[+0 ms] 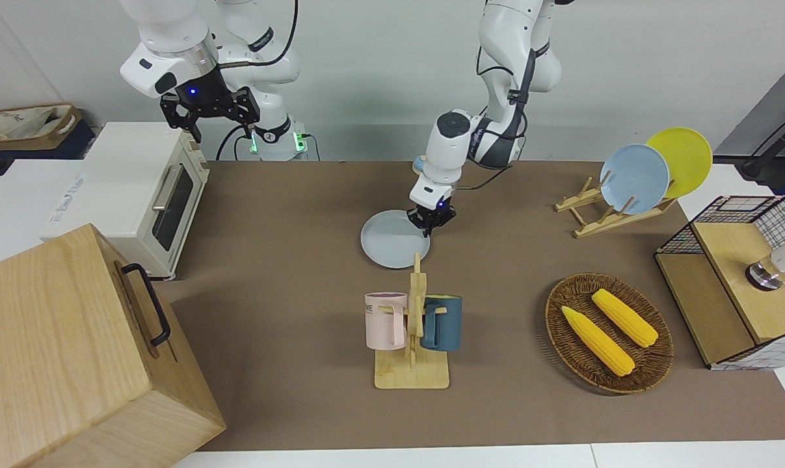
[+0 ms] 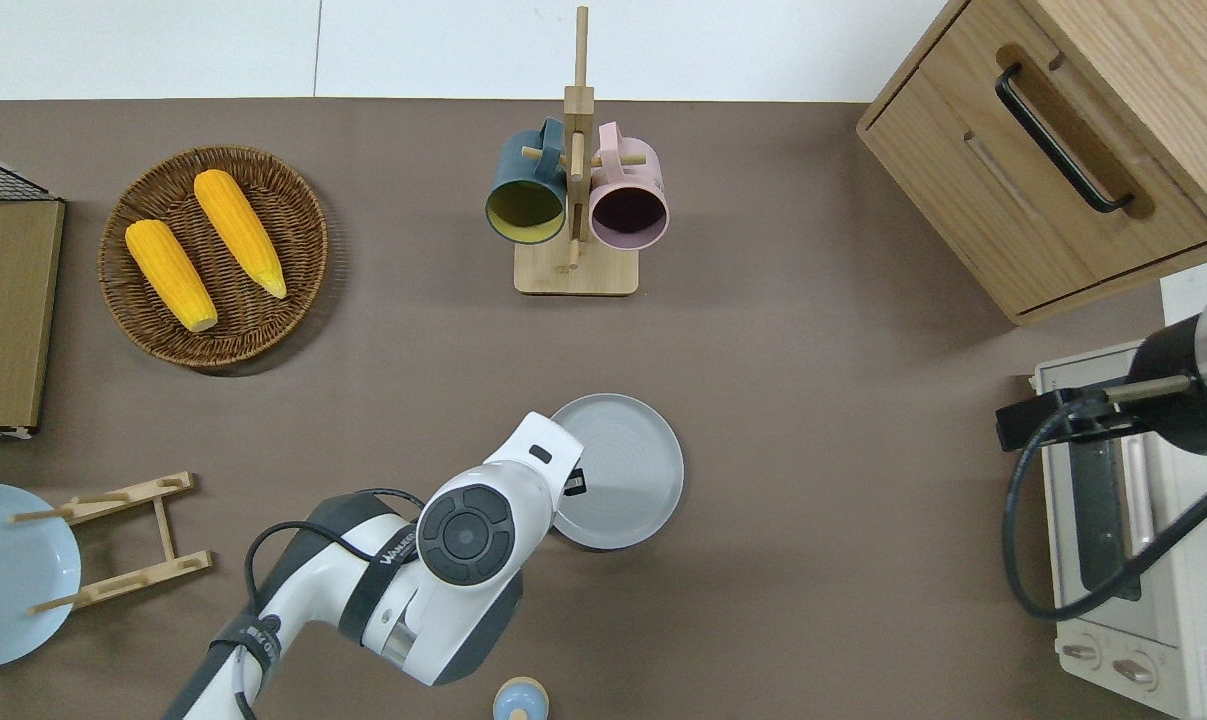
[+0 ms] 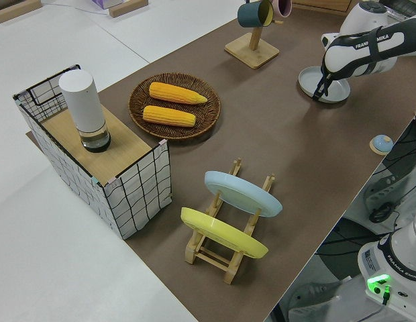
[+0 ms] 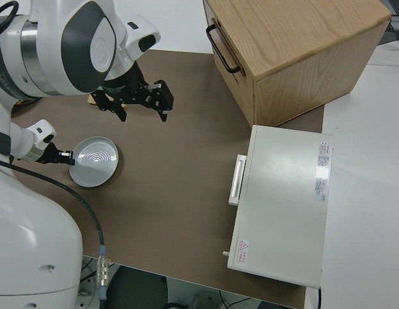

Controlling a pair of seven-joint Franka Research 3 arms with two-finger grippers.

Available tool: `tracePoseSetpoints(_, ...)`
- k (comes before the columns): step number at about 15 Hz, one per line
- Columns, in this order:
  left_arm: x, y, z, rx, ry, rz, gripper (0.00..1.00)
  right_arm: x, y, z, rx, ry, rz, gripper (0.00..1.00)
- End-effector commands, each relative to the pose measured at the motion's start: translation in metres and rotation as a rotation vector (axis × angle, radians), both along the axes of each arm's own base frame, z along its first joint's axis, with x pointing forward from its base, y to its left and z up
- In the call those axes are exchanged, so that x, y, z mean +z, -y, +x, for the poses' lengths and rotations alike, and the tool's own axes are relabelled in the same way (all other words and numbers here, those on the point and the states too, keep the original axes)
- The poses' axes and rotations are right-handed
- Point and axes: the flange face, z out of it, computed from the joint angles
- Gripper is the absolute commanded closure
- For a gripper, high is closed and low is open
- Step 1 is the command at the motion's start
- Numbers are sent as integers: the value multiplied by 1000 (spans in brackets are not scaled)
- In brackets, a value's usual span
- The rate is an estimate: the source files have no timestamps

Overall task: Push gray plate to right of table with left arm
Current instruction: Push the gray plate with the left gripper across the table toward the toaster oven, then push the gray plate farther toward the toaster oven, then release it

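The gray plate [image 1: 393,239] is seen flat on the brown desk [image 1: 288,273], about midway along it, nearer to the robots than the mug rack [image 1: 413,338] and close to it. The left gripper [image 1: 432,218] is lowered to the plate's rim on the side toward the left arm's end of the desk; in the front view its black jaws are seen at the rim's edge, apparently touching it. The jaws are closed, apparently on the thin rim. In the overhead view the arm's wrist covers that edge of the plate [image 2: 618,472], and in the left side view the gripper [image 3: 319,92] is seen low against the plate [image 3: 325,85].

The right arm is parked, its gripper [image 1: 205,110] held high with the jaws spread apart and nothing between them.

A wicker basket [image 1: 564,331] with two corn cobs is placed toward the left arm's end, and a toaster oven [image 1: 129,188] and a wooden cabinet [image 1: 60,351] toward the right arm's end
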Motion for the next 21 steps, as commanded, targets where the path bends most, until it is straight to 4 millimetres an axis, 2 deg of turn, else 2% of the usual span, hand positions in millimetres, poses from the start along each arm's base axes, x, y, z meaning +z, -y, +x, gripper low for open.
tracePoseSetpoints(1, -8, 22, -4, 12, -4, 1, 1000, 4, 1, -3, -15, -4, 1, 17)
tracePoseSetpoints(5, -11, 54, -15, 21, -8, -10, 1000, 4, 1, -3, -15, -4, 1, 17)
tracePoseSetpoints(7, -9, 64, -17, 26, -8, -15, 1000, 4, 2, -3, -17, -4, 1, 17)
tracePoseSetpoints(12, -11, 107, -24, 33, -10, -36, 1000, 4, 1, -3, -15, -4, 1, 17)
tracePoseSetpoints(21, -20, 159, -28, 45, 21, -39, 1000, 4, 1, -3, -14, -4, 2, 17)
